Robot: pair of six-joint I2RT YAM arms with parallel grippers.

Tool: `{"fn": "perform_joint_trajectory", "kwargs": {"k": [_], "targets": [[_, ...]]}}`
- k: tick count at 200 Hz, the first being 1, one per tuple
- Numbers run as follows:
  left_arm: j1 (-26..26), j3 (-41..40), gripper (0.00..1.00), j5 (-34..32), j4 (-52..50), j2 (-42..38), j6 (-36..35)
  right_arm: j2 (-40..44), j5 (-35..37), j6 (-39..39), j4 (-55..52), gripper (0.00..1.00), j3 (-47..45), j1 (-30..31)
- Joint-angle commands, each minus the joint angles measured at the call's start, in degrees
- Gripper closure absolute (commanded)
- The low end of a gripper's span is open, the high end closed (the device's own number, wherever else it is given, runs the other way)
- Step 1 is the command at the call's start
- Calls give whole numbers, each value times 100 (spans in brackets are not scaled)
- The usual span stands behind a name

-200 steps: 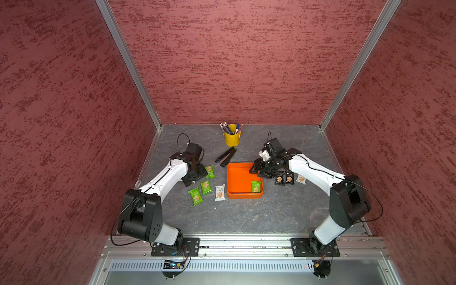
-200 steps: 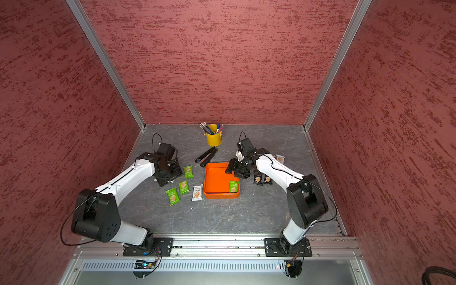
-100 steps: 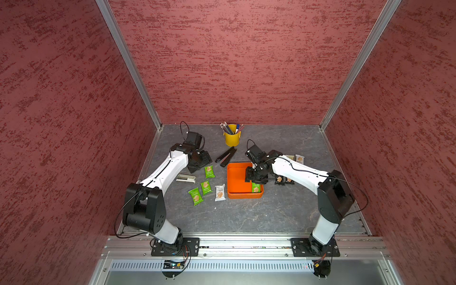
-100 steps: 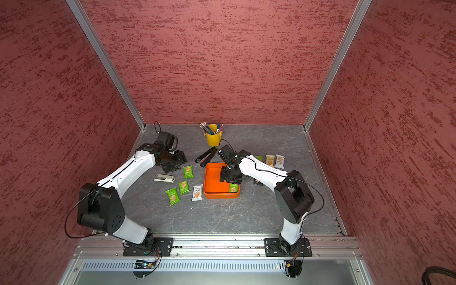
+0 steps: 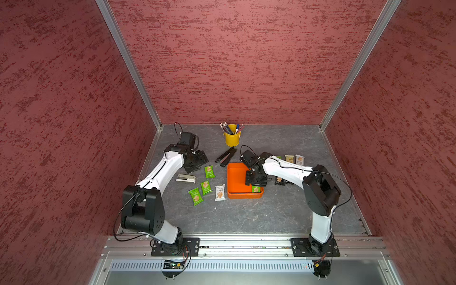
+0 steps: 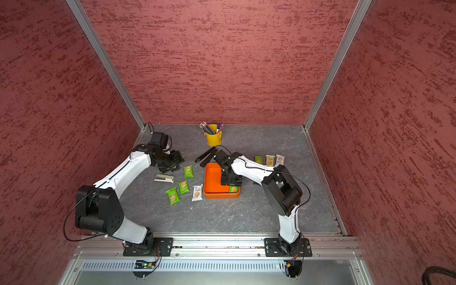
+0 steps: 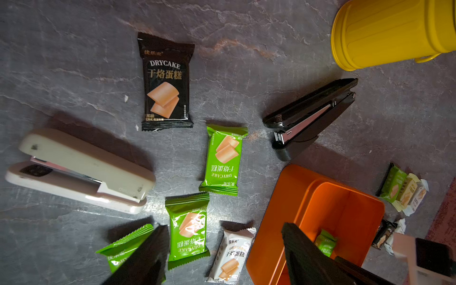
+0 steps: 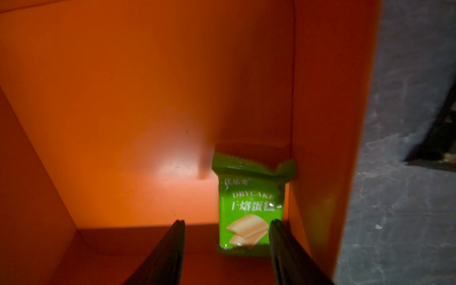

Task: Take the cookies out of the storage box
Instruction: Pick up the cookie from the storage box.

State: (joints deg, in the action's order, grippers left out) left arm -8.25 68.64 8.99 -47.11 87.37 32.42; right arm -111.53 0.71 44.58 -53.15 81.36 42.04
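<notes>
Right wrist view: your right claw (image 8: 227, 223) hangs released and empty, its two black fingers reaching down into the bright orange shallow plastic storage box (image 8: 123, 98). Between them, close by the finger nearer the wall, lies the one green foil cookie packet (image 8: 249, 217) left inside. It is tucked into a corner with its crimped end curled against the wall.

That corner is your trouble. I judge the wall-side finger may land on the rim or on the wrapper itself. Then the claw would nip only slick foil and lose it, or shove the light box along the grey stone-patterned bench (image 5: 246, 217).

Beyond the box, green and white packets (image 5: 206, 187) lie already out. Farther off, your left claw (image 7: 223, 228) gapes with nothing in it.
</notes>
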Motion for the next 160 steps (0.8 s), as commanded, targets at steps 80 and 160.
{"fn": "perform_joint_trajectory", "kwargs": {"k": [80, 160], "targets": [[43, -281, 24, -17, -86, -605, 95, -414, -392, -167, 679, 41, 340, 41], [39, -452, 24, 18, -10, -816, 257, 84, -10, -724, 290, 38, 302, 43]]}}
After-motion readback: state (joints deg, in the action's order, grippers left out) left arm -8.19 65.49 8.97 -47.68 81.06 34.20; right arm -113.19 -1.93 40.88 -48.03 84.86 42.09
